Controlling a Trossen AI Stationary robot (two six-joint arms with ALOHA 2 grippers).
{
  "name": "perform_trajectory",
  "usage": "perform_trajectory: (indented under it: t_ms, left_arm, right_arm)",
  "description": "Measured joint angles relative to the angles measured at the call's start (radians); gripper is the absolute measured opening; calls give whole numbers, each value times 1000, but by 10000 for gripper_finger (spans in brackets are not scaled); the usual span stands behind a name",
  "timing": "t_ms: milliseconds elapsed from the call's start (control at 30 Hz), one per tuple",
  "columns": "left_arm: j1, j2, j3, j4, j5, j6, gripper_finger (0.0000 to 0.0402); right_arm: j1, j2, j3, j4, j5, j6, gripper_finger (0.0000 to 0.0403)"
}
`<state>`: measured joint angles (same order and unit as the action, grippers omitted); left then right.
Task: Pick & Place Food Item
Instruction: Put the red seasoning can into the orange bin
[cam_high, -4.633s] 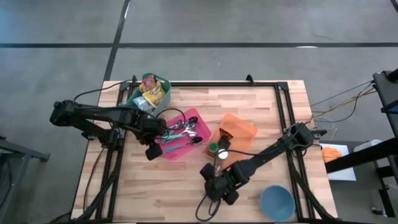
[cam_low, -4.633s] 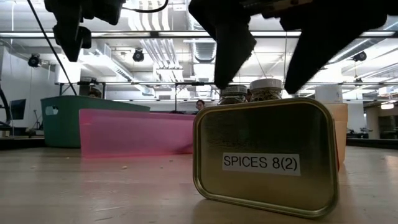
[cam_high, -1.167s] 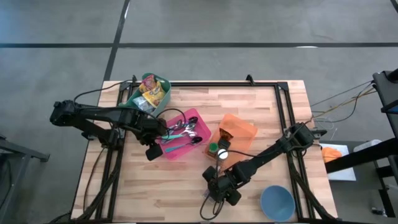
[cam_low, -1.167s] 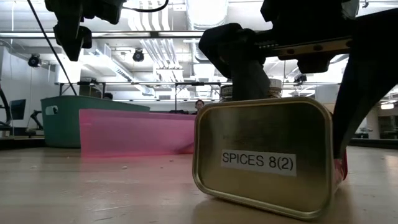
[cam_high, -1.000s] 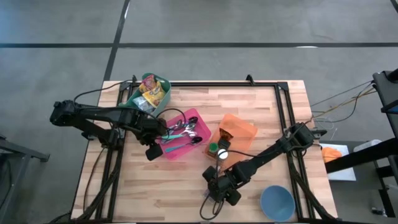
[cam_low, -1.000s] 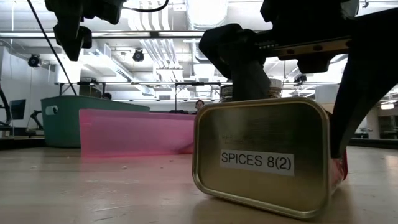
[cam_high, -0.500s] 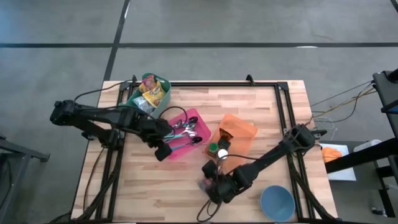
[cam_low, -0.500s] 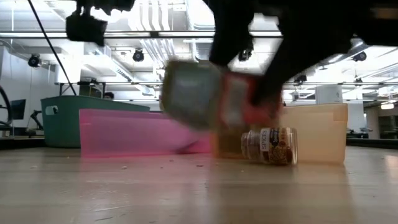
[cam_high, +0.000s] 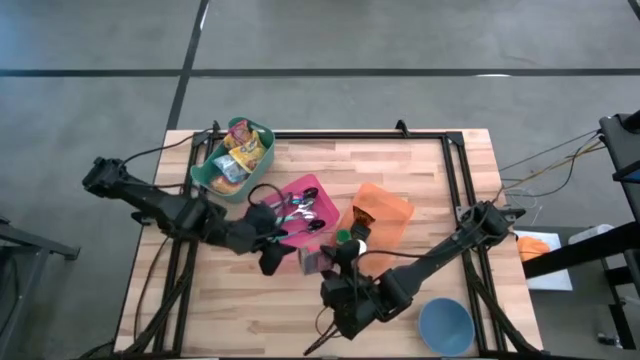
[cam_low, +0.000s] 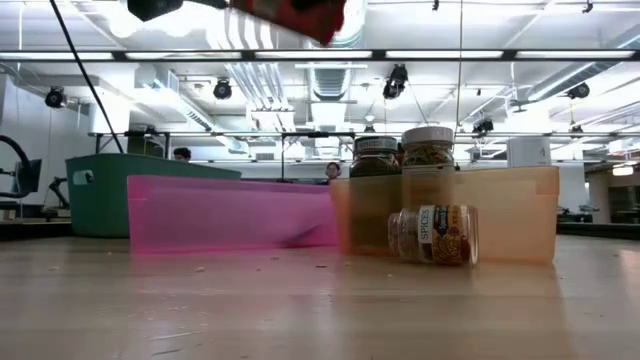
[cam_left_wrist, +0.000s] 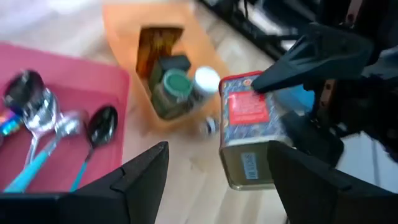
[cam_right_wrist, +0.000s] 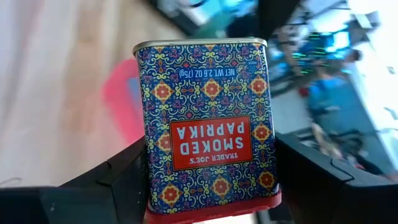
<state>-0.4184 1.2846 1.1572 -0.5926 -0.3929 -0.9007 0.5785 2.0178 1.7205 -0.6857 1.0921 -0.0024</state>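
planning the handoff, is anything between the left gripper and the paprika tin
Nothing. In the left wrist view the open left gripper faces the paprika tin across a bare gap. The right gripper holds the tin off the table.

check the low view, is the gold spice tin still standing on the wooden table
No, the wooden table in front of the clear spice jars is bare, and the tin's red lid hangs at the picture's top.

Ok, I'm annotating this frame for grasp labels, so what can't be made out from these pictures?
- High view: the paprika tin is small and mostly covered by the right gripper.
- Low view: the tin is cut off by the top edge.
- Left wrist view: the jars in the orange bin are blurred, labels unreadable.
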Motion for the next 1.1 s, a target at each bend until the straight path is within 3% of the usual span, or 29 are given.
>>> perform_trajectory:
  t_ms: [100, 200, 767, 1100]
  left_arm:
    - [-45, 0, -1, 24, -111, -13, 272]
    - [-69, 0, -2, 39, -157, -13, 272]
    - [-103, 3, -165, 523, -164, 87, 272]
    - [-110, -9, -164, 512, -151, 82, 272]
  right_arm:
    - [0, 0, 36, 4, 57, 1, 277]
    - [-1, 0, 59, 16, 88, 3, 277]
    - [-3, -1, 136, 28, 118, -4, 277]
    - [-6, -2, 115, 37, 123, -5, 277]
